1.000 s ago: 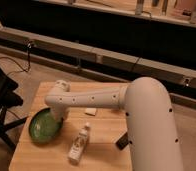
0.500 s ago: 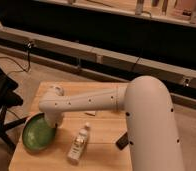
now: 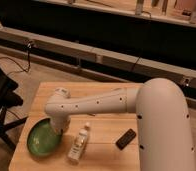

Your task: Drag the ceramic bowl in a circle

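The ceramic bowl is a shallow glossy green dish near the front left corner of the wooden table. My white arm reaches from the right across the table. My gripper points down at the bowl's right rim and touches it. The wrist hides the gripper's tips.
A small clear bottle lies on its side just right of the bowl. A small black device lies further right. A dark chair stands left of the table. A long bench and cables run behind.
The bowl has slid toward the front left of the table, and my gripper has moved with it. The bottle and black device have stayed put.
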Controlling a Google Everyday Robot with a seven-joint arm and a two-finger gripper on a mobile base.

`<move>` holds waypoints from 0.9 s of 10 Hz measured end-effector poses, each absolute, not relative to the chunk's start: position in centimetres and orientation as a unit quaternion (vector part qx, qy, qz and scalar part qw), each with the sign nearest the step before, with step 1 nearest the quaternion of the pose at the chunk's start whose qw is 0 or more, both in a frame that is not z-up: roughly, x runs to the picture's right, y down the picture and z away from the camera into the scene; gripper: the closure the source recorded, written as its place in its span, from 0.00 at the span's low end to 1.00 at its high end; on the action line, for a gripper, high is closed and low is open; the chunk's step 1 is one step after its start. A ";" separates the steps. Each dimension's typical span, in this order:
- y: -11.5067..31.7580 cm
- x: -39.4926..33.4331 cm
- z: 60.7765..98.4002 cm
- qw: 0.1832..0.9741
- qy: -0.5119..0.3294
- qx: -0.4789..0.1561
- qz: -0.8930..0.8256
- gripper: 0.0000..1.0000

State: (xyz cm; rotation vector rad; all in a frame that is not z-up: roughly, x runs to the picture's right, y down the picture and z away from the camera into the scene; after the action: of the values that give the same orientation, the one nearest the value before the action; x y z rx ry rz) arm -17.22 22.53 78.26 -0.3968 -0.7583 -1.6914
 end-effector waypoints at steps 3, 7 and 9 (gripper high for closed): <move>21.4 -12.8 78.9 0.605 -0.306 -0.208 -0.705 1.00; 17.7 -14.5 81.9 0.577 -0.306 -0.202 -0.729 1.00; 16.9 -17.9 83.3 0.550 -0.321 -0.185 -0.748 1.00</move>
State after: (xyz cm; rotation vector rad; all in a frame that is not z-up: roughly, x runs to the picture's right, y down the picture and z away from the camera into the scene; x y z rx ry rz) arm -17.90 16.91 83.31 -0.4388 -0.7601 -1.7712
